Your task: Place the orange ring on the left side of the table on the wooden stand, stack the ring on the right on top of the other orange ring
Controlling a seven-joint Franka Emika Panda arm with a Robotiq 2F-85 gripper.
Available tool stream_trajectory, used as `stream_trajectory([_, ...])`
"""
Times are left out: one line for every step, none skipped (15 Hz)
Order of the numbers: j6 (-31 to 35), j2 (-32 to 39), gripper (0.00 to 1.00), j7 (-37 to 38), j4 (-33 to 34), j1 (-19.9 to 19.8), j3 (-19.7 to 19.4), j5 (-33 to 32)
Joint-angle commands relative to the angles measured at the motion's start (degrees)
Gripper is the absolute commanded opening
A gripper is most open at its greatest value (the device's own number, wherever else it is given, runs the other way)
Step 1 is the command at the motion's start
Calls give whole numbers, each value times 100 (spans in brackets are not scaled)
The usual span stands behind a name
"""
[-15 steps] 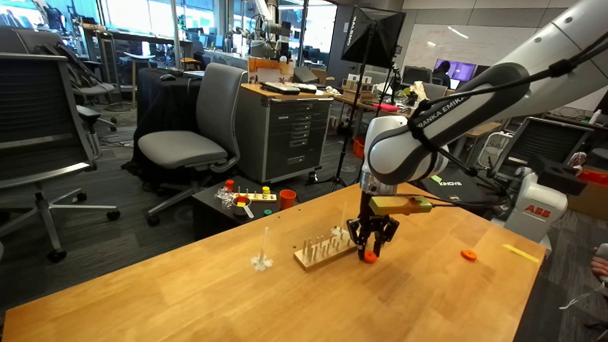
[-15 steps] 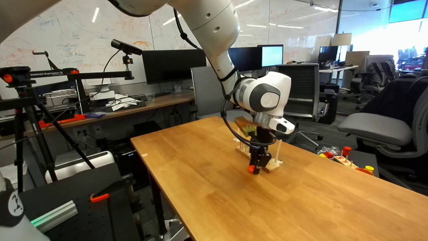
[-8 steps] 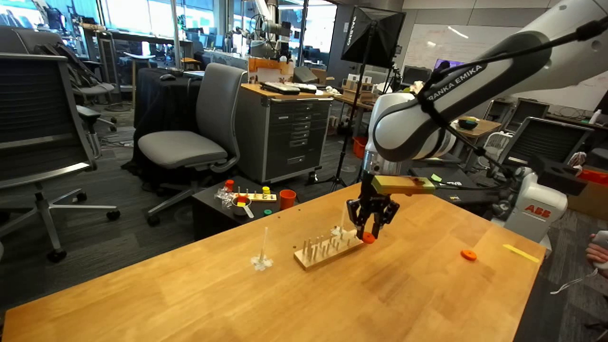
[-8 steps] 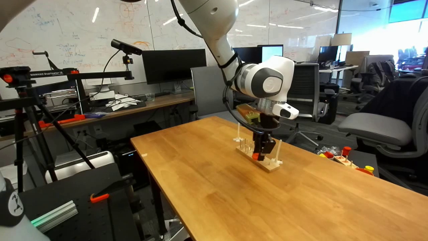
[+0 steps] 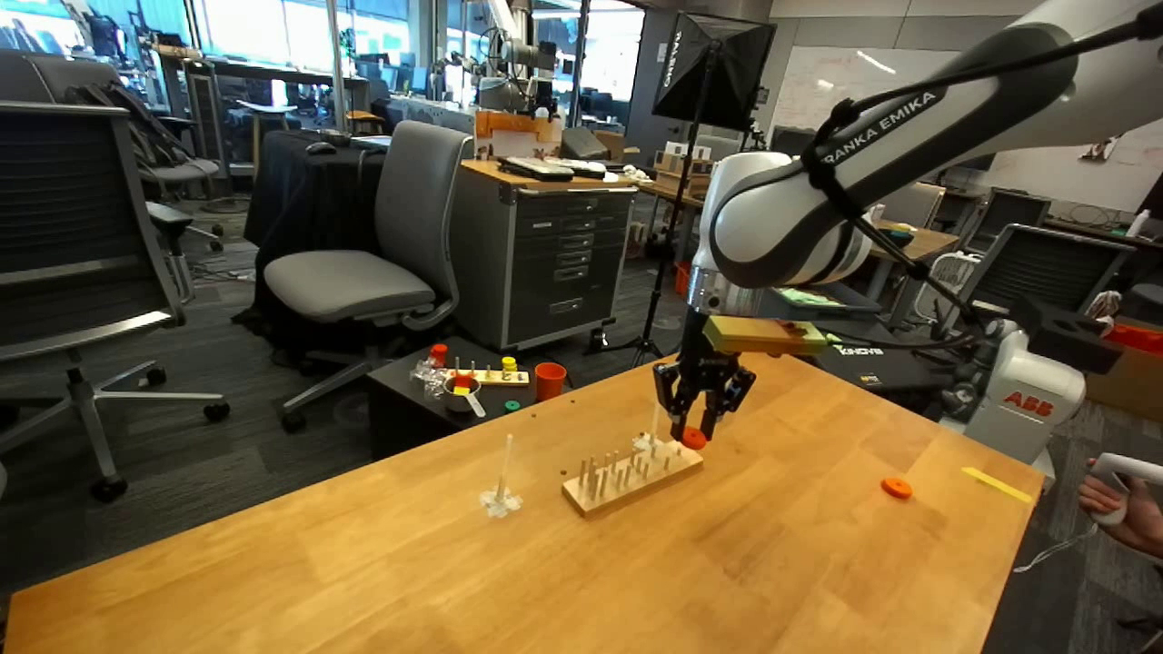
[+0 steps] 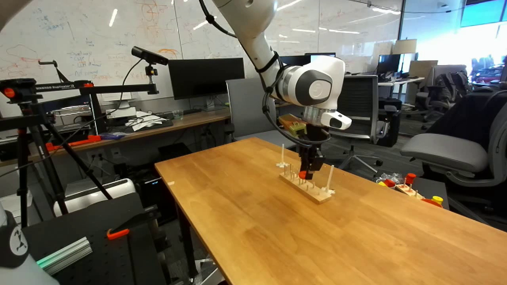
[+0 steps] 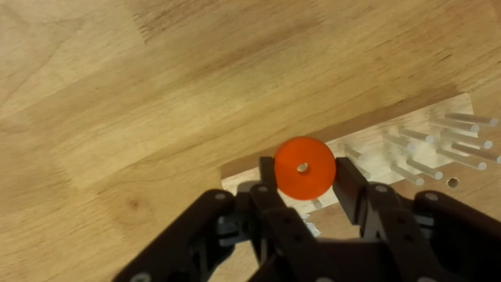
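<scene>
The gripper (image 7: 304, 168) pinches an orange ring (image 7: 301, 186) by its rim, pressed from both sides, the small hole in plain sight in the wrist view. Straight beyond the ring is the short-peg end of the wooden stand (image 7: 372, 138), whose long axis slants away toward the taller pegs (image 7: 469, 162). So the coming move looks to be mainly downward, and I judge it turns on bringing the hole over a single peg; the spot right beneath the ring is hidden, and how much air lies between ring and stand I cannot tell. In an exterior view the second orange ring (image 5: 896, 489) lies flat on the table (image 5: 363, 563), well apart from the stand, off past its short-peg end.
</scene>
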Motion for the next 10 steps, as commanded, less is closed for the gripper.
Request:
stream_trajectory([-41,161,17,212,267,123,-80,-60])
stream_trajectory([-45,230,17,263,352,147,-95,-76])
stream_trajectory([-58,290,17,303,427,169,-107,-97])
stream_trajectory([-77,375,17,357,535,201,-123,-121])
stream_trajectory([-84,454,17,409,635,231,-141,-139])
stream_trajectory([-97,534,17,460,744,258,-158,-151])
stream_trajectory([-133,607,17,509,854,275,-166,-153])
stream_trajectory([-135,678,17,567,942,312,-192,-181])
stream_trajectory([-153,731,17,597,1019,320,-195,-182])
stream_trajectory([-157,786,17,639,1087,340,-211,-192])
